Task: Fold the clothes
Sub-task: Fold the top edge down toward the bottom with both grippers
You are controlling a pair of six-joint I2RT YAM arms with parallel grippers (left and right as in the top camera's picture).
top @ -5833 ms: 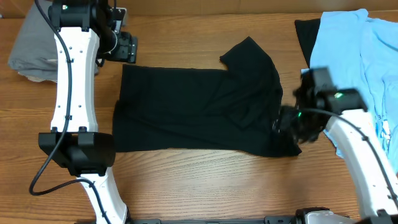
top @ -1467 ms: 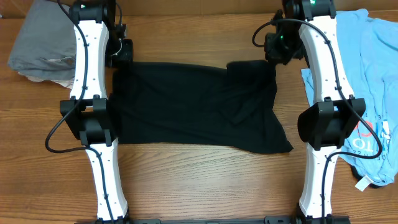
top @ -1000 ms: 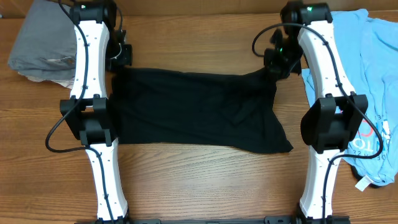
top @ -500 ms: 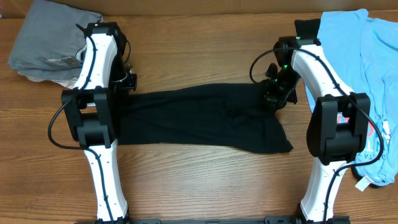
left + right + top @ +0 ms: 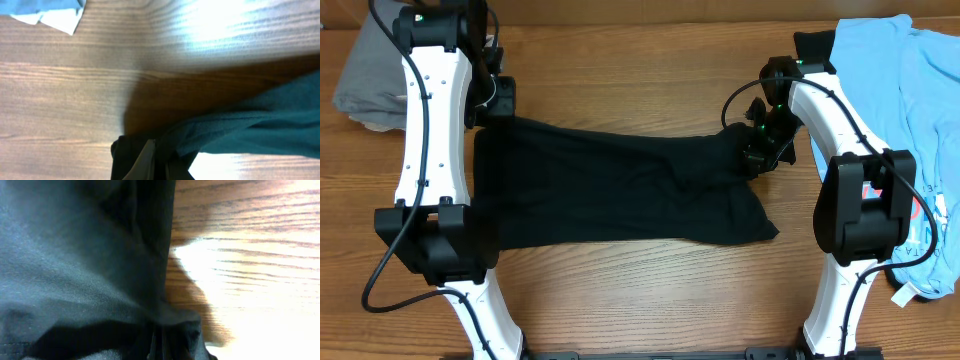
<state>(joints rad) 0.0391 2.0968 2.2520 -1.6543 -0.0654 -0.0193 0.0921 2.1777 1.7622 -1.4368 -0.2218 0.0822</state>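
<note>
Two grips on the black T-shirt [image 5: 620,190], stretched across the middle of the counter [image 5: 640,295]: left end effector [image 5: 498,100] clamped on its far-left corner, right end effector [image 5: 752,158] clamped on its right side. Looks maybe one fold in; light blue tee [image 5: 900,90] at the right edge isn't folded yet.

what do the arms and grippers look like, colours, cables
The left arm and right arm have slim white links, bulky black joint housings and loose black cables. The left gripper and right gripper are black; small green lights glow by the right one.
</note>
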